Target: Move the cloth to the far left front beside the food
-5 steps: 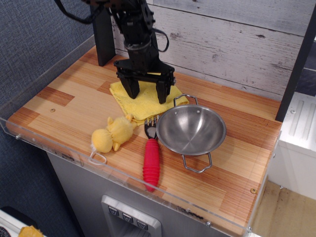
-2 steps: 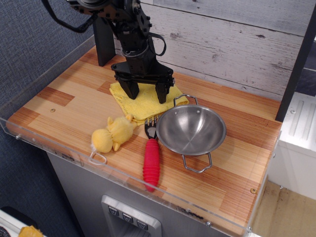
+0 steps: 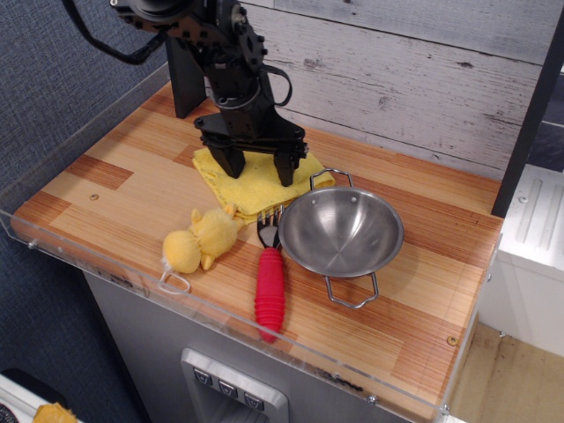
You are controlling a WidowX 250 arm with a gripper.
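Note:
The cloth [image 3: 256, 187] is a flat, folded, bright yellow towel on the wooden table, behind the food and left of the steel bowl. The food [image 3: 201, 242] is a small pale-yellow lumpy toy with a white string loop, lying near the front left edge. My black gripper [image 3: 257, 170] points down over the cloth with its jaws open wide. Its two fingertips [image 3: 232, 166] reach down to the cloth's top surface, one toward the left side and one toward the right. It holds nothing.
A steel bowl [image 3: 342, 233] with wire handles stands right of the cloth. A fork with a red handle [image 3: 270, 288] lies between the food and the bowl, its tines at the cloth's front edge. A clear plastic rim [image 3: 79, 256] runs along the table's front and left.
The gripper has shifted a little left with the cloth, still open. The food, fork and bowl have not moved.

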